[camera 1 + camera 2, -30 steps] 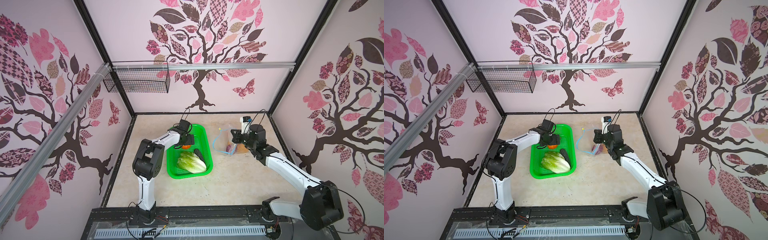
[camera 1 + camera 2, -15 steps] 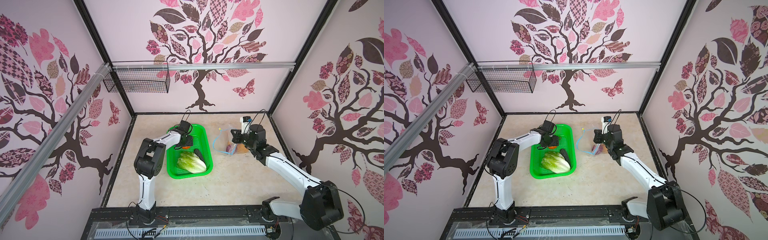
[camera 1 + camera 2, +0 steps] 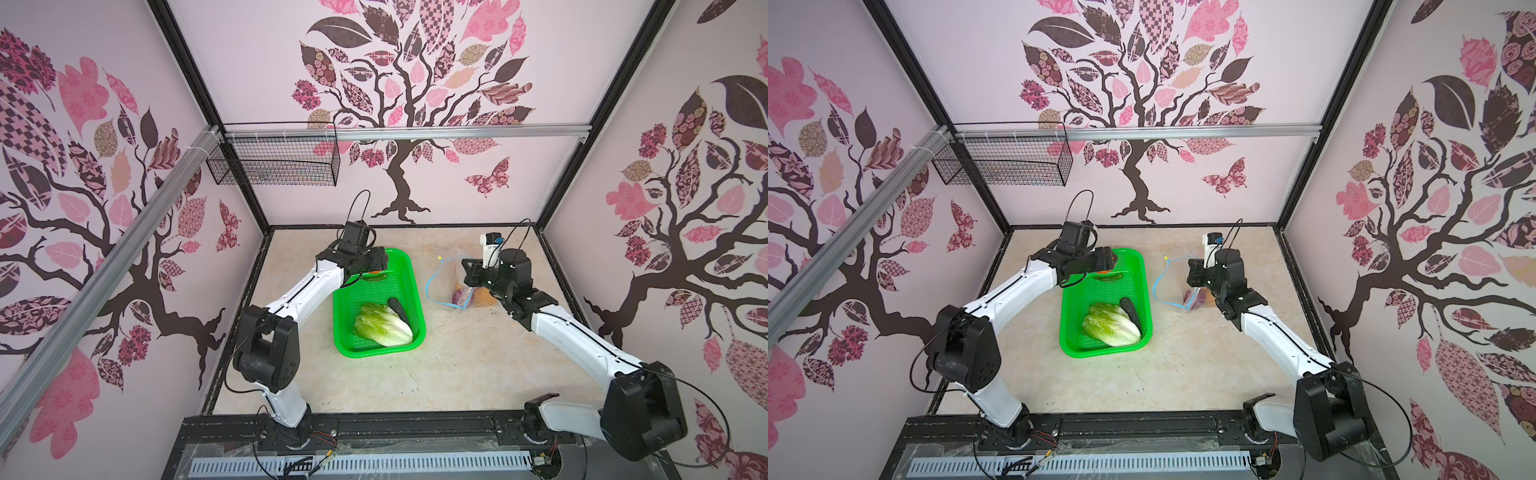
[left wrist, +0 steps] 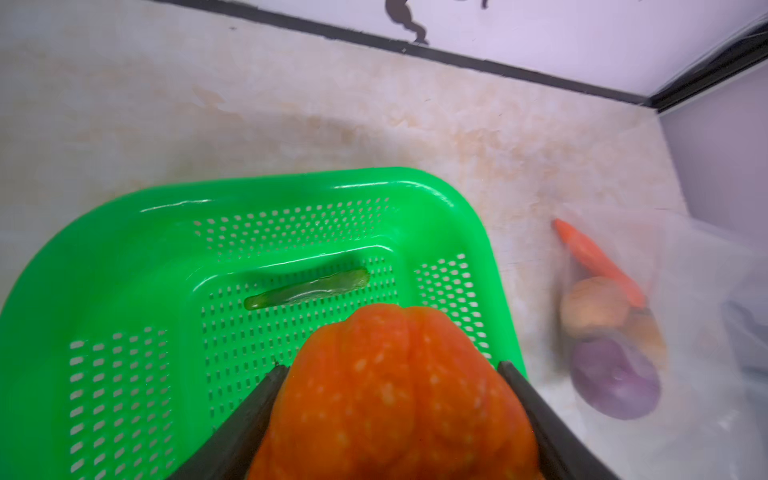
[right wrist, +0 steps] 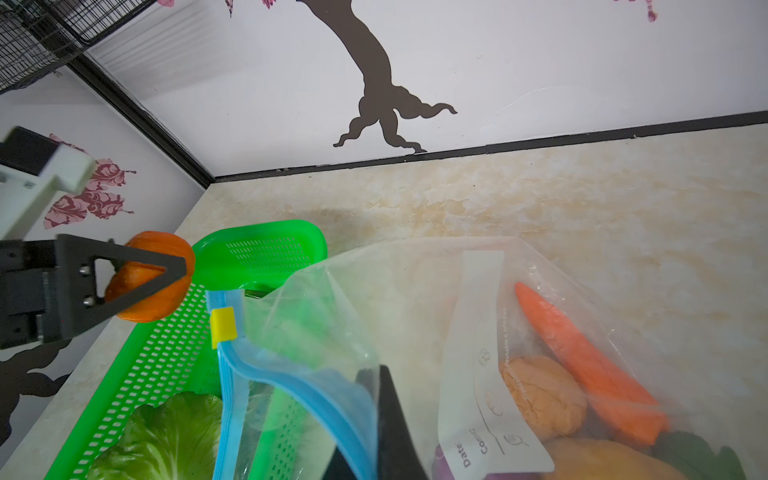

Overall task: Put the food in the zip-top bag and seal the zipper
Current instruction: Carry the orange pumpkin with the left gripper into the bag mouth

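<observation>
A green mesh basket [image 3: 380, 352] stands a little left of the worktop's [image 3: 457, 374] middle, its long sides running from near to far. At its near end lies the leafy cabbage [image 3: 384, 328], green at one end and white at the other. The dark elongated piece [image 3: 398, 309] lies against the cabbage's far right side, close to the basket's right wall.

Over the basket's far end, the left claw [image 4: 390, 368] holds the small orange pumpkin [image 4: 399, 415]. One dark finger [image 4: 249, 415] presses on each side of it. In the right wrist view the pumpkin sits above the basket's rim.

To the right of the basket, between it and the worktop's right edge and toward the far edge, is the clear zip-top bag [image 5: 415, 291]. Its mouth faces the basket and gapes open. The light blue zipper [image 5: 291, 378] curves along the mouth, with a yellow tab [image 5: 223, 322] at one end. The right claw [image 3: 469, 276] is pinched narrow on the bag at its mouth edge, and one dark finger [image 5: 388, 415] shows by the blue strip. Inside the bag lie the orange carrot [image 5: 582, 365], two tan potatoes [image 5: 544, 395] and the purple onion [image 4: 615, 382].
</observation>
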Tool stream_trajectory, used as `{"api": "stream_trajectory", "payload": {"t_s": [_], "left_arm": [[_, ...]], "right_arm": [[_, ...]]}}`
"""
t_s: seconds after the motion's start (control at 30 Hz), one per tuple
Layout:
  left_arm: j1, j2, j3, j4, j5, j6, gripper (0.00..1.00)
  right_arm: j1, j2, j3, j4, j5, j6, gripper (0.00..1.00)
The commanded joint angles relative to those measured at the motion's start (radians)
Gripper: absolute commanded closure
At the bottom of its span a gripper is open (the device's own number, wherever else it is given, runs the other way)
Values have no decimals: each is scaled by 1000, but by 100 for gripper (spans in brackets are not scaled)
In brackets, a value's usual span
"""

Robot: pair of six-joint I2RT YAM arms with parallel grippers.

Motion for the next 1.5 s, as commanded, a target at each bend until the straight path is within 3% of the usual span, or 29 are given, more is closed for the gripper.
{"api": "stream_trajectory", "payload": {"t_s": [0.0, 0.17, 0.5, 0.7, 1.03, 1.47], "left_arm": [[-1, -41, -67, 82, 147, -54, 31], [-43, -86, -101, 195, 283, -140, 31], [-257, -79, -30, 224, 254, -49, 32], [-342, -19, 26, 191, 233, 26, 32], [-366, 126, 149, 119, 246, 59, 34], [-380, 262, 261, -47, 145, 67, 32]], "right_arm": [[2, -2, 33, 5, -1, -6, 100], [2, -1, 31, 7, -10, -1, 100], [1, -8, 30, 9, -18, 5, 100], [3, -11, 29, 10, -31, 10, 100], [2, -34, 9, 48, -78, 1, 100], [2, -41, 3, 56, -78, -2, 100]]}}
